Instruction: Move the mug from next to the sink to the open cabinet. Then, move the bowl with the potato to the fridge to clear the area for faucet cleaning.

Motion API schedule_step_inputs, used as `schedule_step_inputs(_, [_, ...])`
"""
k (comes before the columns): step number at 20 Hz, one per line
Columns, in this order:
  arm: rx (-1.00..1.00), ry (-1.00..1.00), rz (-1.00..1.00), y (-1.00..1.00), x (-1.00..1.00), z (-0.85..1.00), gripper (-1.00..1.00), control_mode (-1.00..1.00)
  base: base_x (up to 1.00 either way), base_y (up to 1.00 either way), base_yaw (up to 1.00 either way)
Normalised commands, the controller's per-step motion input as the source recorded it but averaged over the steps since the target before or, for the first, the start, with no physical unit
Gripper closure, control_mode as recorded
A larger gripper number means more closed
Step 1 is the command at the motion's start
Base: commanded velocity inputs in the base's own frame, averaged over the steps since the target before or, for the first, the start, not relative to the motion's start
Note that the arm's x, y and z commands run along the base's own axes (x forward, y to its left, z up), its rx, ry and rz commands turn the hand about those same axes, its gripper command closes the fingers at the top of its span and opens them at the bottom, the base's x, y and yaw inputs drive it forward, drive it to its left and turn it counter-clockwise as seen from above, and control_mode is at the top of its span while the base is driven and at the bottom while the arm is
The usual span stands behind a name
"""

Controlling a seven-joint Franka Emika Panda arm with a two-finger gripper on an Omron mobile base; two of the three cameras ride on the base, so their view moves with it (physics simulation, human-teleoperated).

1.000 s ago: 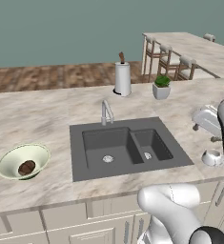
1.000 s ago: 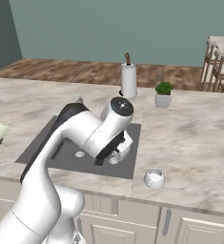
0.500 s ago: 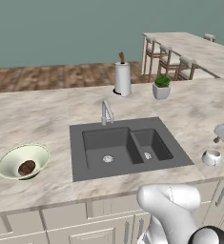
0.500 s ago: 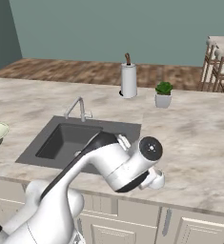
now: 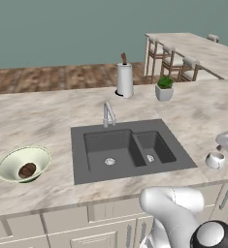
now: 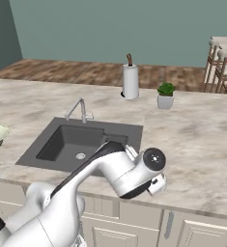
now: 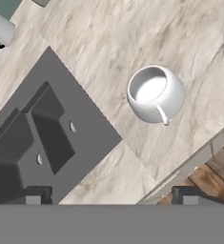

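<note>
The small white mug stands upright on the marble counter to the right of the dark double-basin sink, near the counter's front edge. The mug is also at the far right of the left base view. My gripper hovers above it, open, with one fingertip over the sink side and nothing between the jaws. The pale green bowl holding the brown potato rests left of the sink. The silver faucet stands behind the basins. The open cabinet and the fridge are out of view.
A paper-towel roll and a small potted plant stand behind the sink. Bar stools line a second counter at the back right. The counter's front edge runs close beside the mug.
My arm has swung right from over the sink to above the mug near the counter's front edge. The gripper has stayed open. The mug and the bowl have not moved.
</note>
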Motion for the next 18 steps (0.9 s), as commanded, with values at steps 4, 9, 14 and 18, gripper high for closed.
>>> schedule_step_inputs(4, [-0.10,0.06,0.00,-0.58,0.00,-0.33,-1.00,-1.00,0.00,0.00,0.00])
schedule_step_inputs(9, [-0.16,0.12,0.13,-0.23,0.16,-0.37,-1.00,-1.00,0.00,0.00,0.00])
schedule_step_inputs(14, [-0.20,0.10,0.16,0.00,0.17,-0.39,-1.00,-1.00,0.00,0.00,0.00])
schedule_step_inputs(18, [-0.08,0.09,0.03,0.00,0.03,-0.15,-1.00,-1.00,0.00,0.00,0.00])
